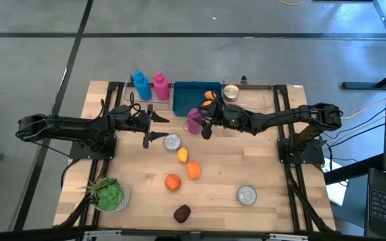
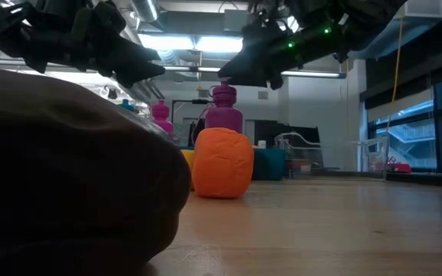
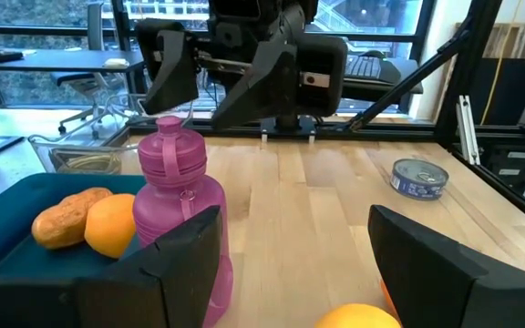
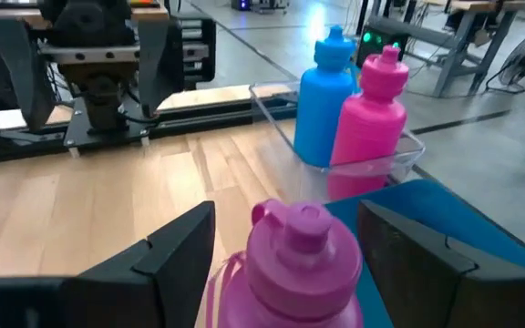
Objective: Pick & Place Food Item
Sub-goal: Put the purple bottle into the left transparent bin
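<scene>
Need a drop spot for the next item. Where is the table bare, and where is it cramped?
Bare wood lies right of the orange pieces, between the right arm and the lower can. Crowded: around the purple bottle, where the right gripper hovers, by the blue tray.

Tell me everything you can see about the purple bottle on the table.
The purple bottle looks like opaque plastic, with a ribbed screw cap and a carry loop at the neck. It stands upright on the wooden table, just in front of the blue bin. The right claw hangs open around its cap; nothing visibly touches it.
</scene>
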